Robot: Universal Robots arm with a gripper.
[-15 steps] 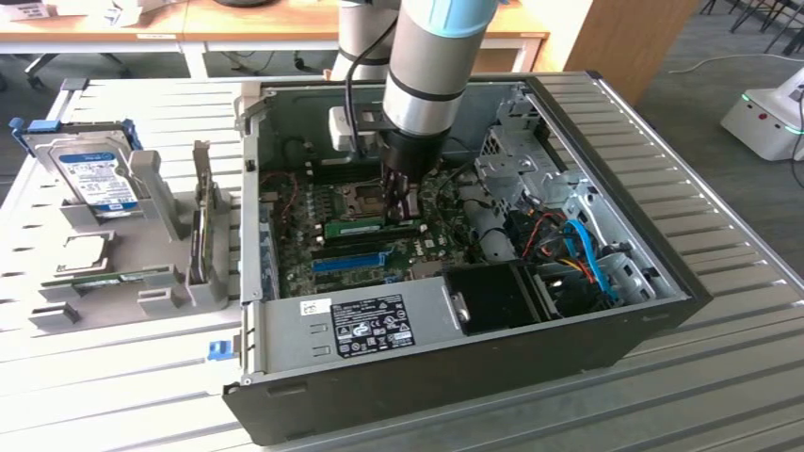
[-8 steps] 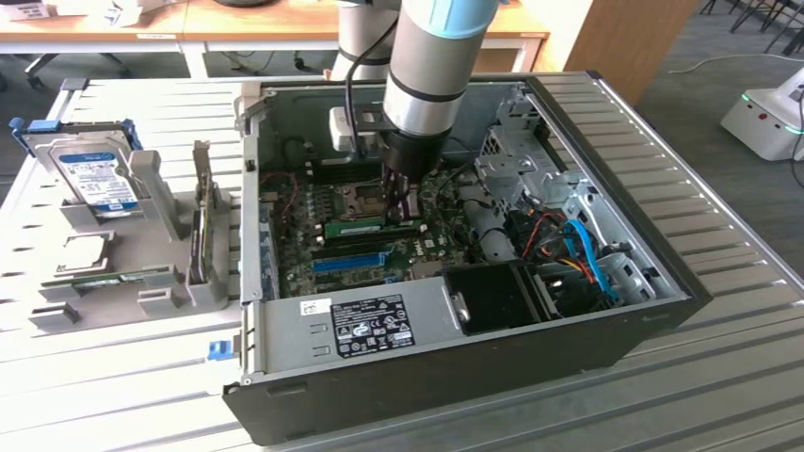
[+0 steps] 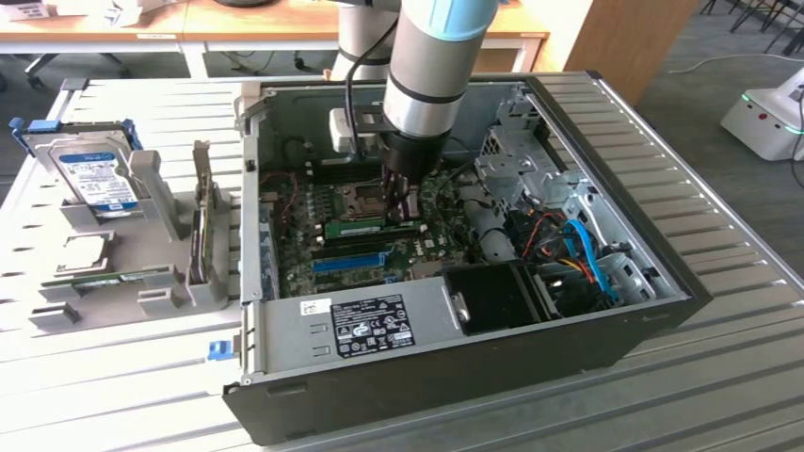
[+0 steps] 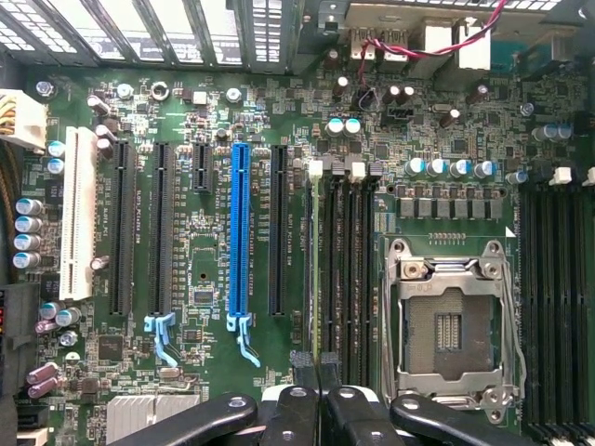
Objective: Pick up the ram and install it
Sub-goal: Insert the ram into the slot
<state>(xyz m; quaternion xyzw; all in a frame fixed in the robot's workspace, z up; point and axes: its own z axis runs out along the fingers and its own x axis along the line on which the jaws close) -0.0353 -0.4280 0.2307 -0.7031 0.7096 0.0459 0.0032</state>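
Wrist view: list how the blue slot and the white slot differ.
The blue slot is narrow; the white slot is broader. The blue slot ends in a pale blue latch; the white slot shows none. The blue slot lies between black slots; the white slot lies at the row's outer end, beside silver capacitors. Both are empty and run parallel on the motherboard.

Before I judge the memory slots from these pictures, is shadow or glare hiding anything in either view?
Exterior view: the arm leaves the board beneath it in shade, and the corner of the case around the fan is dark. Wrist view: the board is evenly lit, with a mild shine on the socket frame and no glare over the slots.
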